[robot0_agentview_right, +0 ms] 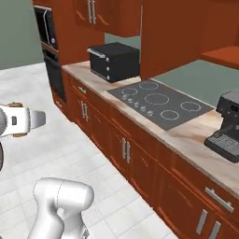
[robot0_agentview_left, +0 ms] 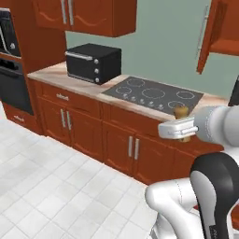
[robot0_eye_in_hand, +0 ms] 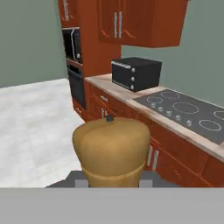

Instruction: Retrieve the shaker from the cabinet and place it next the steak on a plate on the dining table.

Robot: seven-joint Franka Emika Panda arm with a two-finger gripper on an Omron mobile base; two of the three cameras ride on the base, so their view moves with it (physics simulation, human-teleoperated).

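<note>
My gripper (robot0_agentview_left: 182, 129) is shut on the tan wooden shaker (robot0_agentview_left: 181, 112) and holds it in the air in front of the stove counter. The shaker's knob rises above the white hand and its base pokes out below. From the right base view the gripper (robot0_agentview_right: 18, 120) hangs over the floor at the far left, with the shaker (robot0_agentview_right: 16, 105) across it. Seen from the hand, the shaker (robot0_eye_in_hand: 111, 148) sits large between my fingertips (robot0_eye_in_hand: 146, 180). The wall cabinet (robot0_agentview_left: 224, 44) stands open at the upper right, its door (robot0_agentview_left: 207, 37) swung out. The steak, plate and dining table are out of view.
A black toaster oven (robot0_agentview_left: 93, 63) and a black cooktop (robot0_agentview_left: 154, 95) sit on the marbled counter (robot0_agentview_left: 51, 74). A coffee machine (robot0_agentview_right: 226, 123) stands further right on it. A built-in wall oven (robot0_agentview_left: 11, 86) is at the left. White tiled floor (robot0_agentview_left: 51, 186) stretches to the left.
</note>
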